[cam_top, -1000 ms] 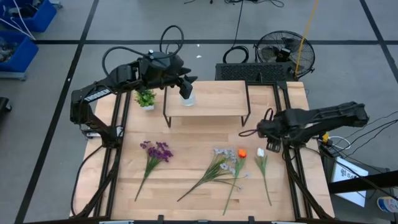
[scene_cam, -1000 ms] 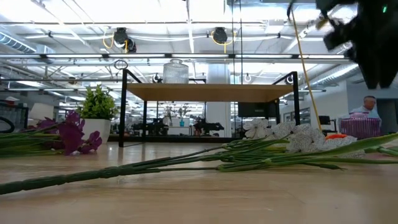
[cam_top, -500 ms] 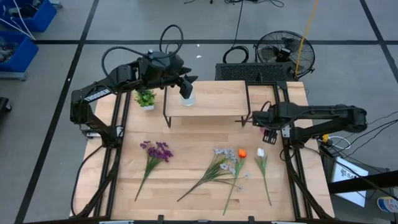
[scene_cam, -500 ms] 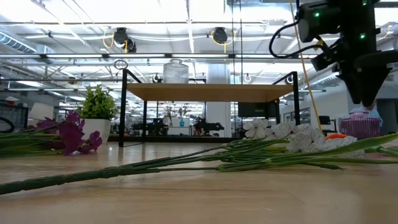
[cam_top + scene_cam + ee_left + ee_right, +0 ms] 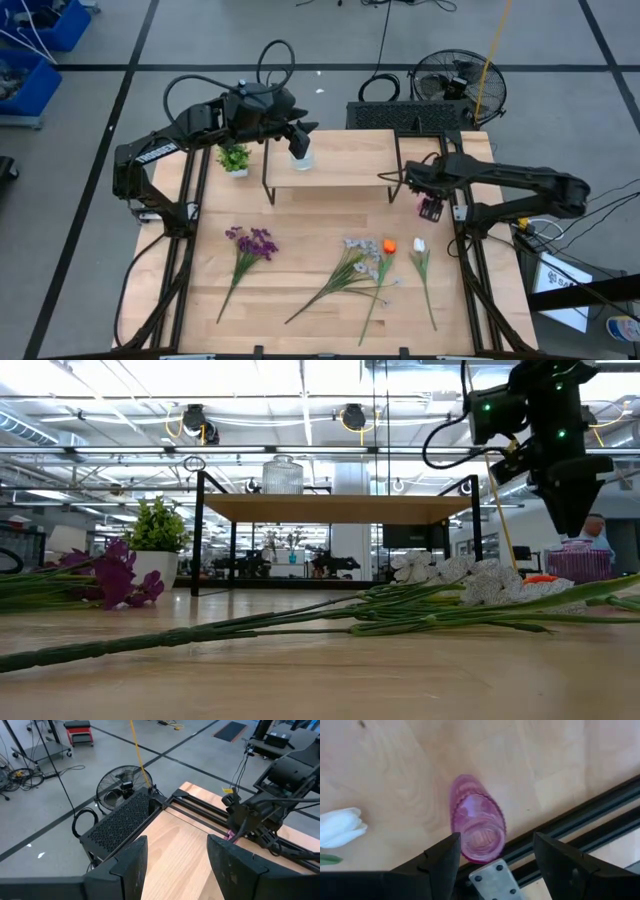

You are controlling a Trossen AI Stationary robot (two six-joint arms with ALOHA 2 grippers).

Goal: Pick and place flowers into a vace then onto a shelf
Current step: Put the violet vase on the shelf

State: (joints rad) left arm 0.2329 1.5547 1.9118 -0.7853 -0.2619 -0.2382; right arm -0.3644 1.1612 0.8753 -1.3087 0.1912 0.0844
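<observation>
From above, the right gripper point(image 5: 432, 209) is hanging just off the right end of the shelf point(image 5: 345, 157), over a pink vase barely visible beneath it. The left gripper point(image 5: 305, 131) is hovering at the shelf's back left corner, beside a clear glass jar point(image 5: 300, 152) standing on the plank. The flowers point(image 5: 362, 265) are lying flat on the table point(image 5: 300, 230) in front of the shelf: a purple bunch point(image 5: 251, 243) toward the left, a pale spray, an orange bloom point(image 5: 389, 246) and a white bud point(image 5: 419, 244) toward the right.

At table height, the shelf is showing thin black legs and a light wood top, with the ribbed jar point(image 5: 283, 475) on it. The right gripper point(image 5: 570, 510) is pointing down above the ribbed pink vase point(image 5: 580, 564).

Past the left arm's fingers point(image 5: 131, 865), which are standing spread with nothing between them, the far right arm is showing.

Looking down past the right arm's spread, empty fingers point(image 5: 440, 857), the pink vase point(image 5: 477, 822) is standing upright, its scalloped mouth open, beside the white bud point(image 5: 340, 826).
</observation>
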